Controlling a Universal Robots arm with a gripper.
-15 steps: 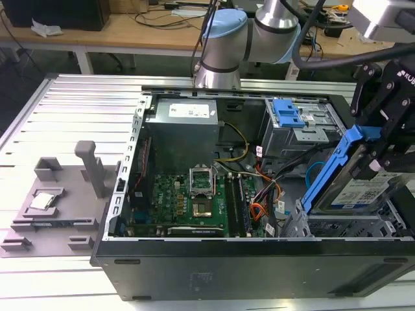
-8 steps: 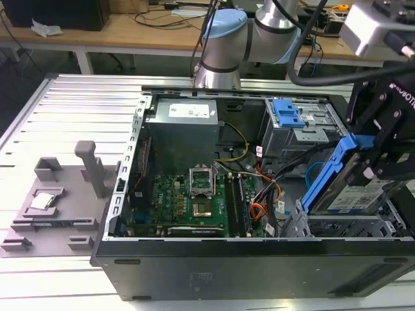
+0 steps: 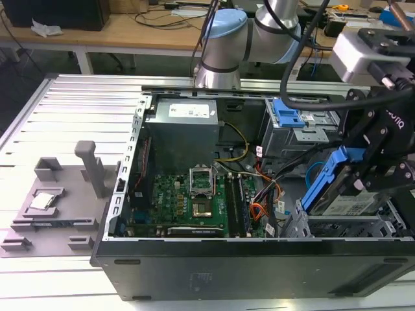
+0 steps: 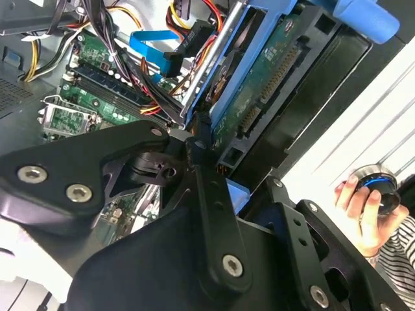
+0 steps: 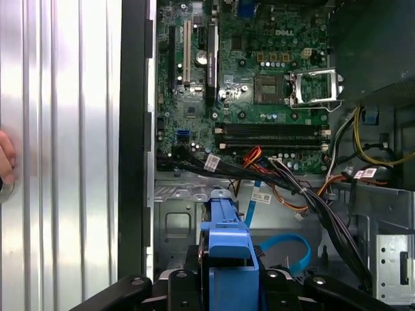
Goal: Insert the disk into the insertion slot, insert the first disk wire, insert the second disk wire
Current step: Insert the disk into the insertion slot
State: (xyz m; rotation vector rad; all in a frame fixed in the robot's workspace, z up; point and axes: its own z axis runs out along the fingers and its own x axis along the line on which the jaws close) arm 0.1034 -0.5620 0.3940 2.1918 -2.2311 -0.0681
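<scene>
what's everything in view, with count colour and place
computer case: 1, black, open on the slatted table
motherboard: 1, green, inside the case
disk: 1, silver in a blue carrier, tilted over the slot
insertion slot: 1, grey, under the disk
first disk wire: 1, orange-red, loose by the motherboard
second disk wire: 1, blue, looped near the slot
fixture: 1, grey, exterior view's left
arm: 1, silver-blue, over the case
hand: 1, black, shut on the disk

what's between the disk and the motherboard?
Not bare. In the first wrist view a black cable bundle and the first disk wire cross between the disk and the motherboard.
</scene>
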